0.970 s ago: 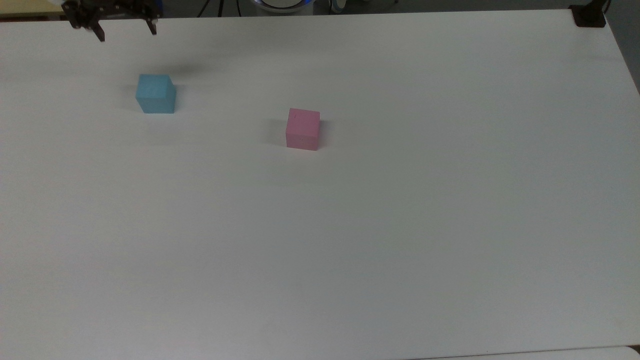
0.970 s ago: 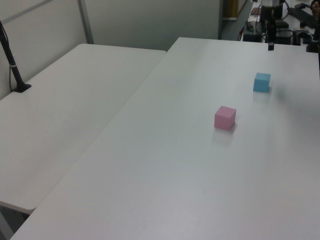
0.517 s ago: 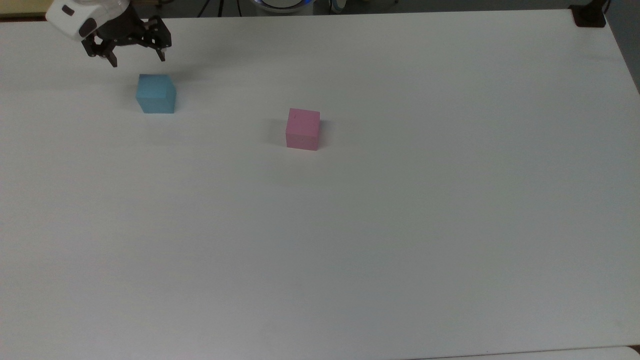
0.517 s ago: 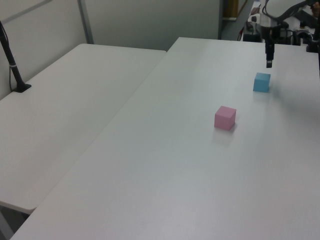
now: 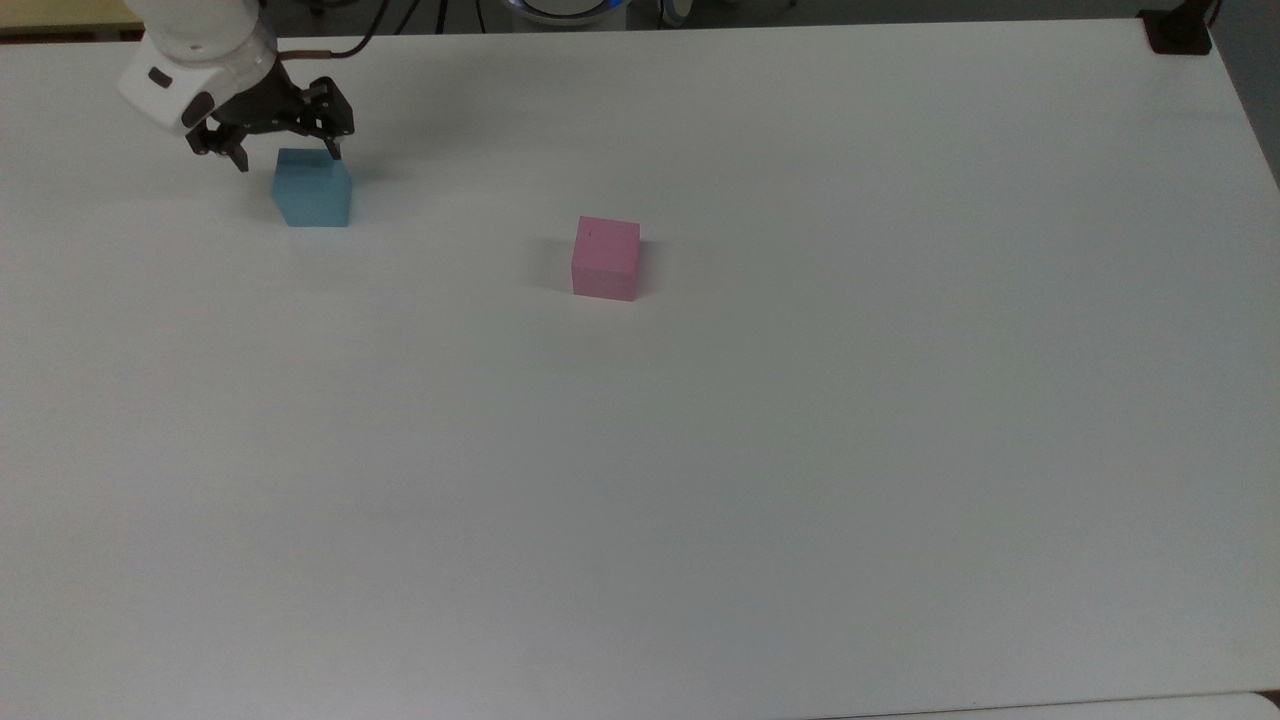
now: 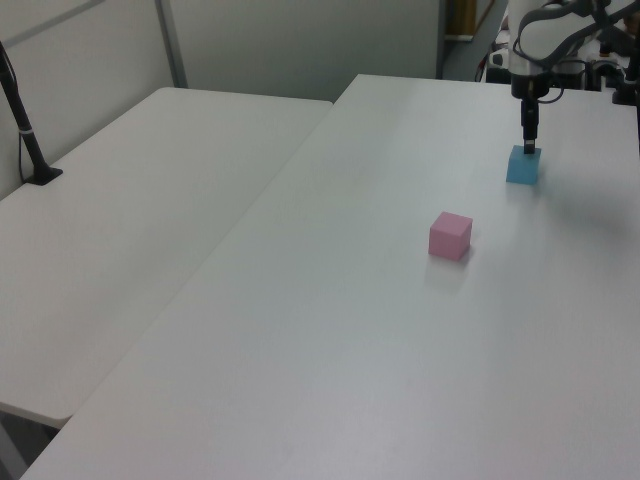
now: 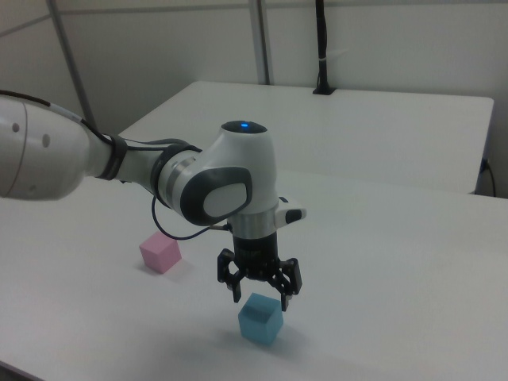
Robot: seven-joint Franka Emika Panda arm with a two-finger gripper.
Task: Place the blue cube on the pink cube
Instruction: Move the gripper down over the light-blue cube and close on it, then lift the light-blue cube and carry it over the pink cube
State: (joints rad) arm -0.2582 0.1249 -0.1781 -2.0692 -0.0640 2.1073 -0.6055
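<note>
The blue cube [image 5: 312, 190] rests on the white table [image 5: 700, 450] toward the top view's upper left, also seen as the blue cube [image 6: 523, 166] and the blue cube [image 7: 260, 318]. My gripper [image 5: 287, 158] hovers just above its far edge, fingers open and spread about a cube's width, with nothing held; it shows too as my gripper [image 7: 261, 301] and my gripper [image 6: 529, 146]. The pink cube [image 5: 605, 258] sits alone to the right of the blue one in the top view, also the pink cube [image 6: 450, 235] and the pink cube [image 7: 159, 253].
A second white table [image 6: 130, 230] adjoins on the left view's left, with a black post [image 6: 25, 130] clamped at its edge. A black clamp [image 5: 1180, 30] sits at the top view's upper right corner. Equipment [image 6: 600, 60] stands beyond the far table edge.
The gripper has come down and toward the blue cube from the table's far edge, now hanging just over it. Both cubes stayed put.
</note>
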